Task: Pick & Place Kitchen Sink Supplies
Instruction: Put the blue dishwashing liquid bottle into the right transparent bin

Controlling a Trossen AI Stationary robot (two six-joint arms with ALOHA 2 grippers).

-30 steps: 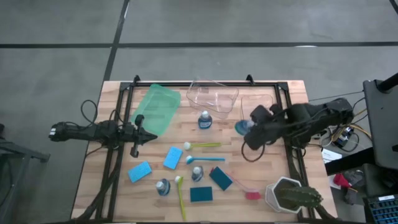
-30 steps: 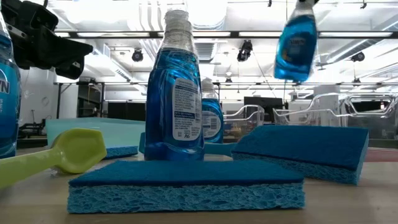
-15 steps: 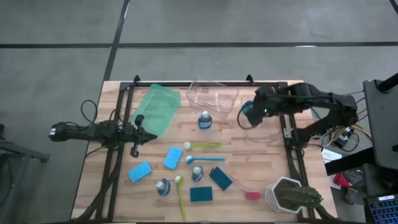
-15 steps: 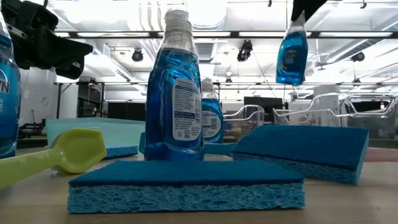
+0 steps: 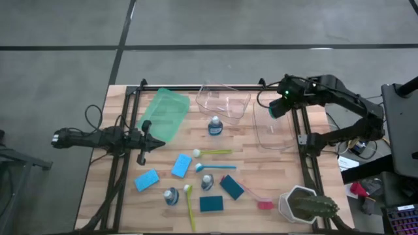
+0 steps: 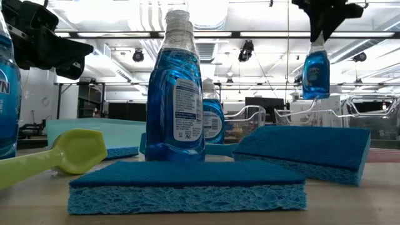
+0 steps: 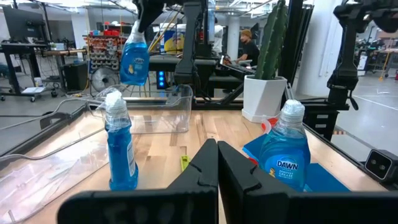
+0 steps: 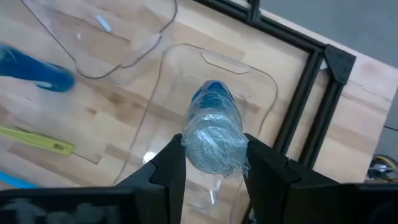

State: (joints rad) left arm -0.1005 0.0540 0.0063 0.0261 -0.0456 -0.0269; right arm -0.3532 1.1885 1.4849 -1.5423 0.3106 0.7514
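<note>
R gripper [image 8: 211, 163] clamped on cap of blue bottle [image 6: 315, 73], bottle hanging vertical, cap up, airborne directly above clear bin [image 5: 273, 130] at table's R side. Drop path straight down into bin. L gripper [image 7: 217, 163] shut, empty, parked at L edge, far off. Vs. earlier frame: R arm swung outward/back, bottle carried from beside bin to over it.

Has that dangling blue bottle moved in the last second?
Yes. The right gripper carried the bottle from the near edge of the clear bin to over it.
</note>
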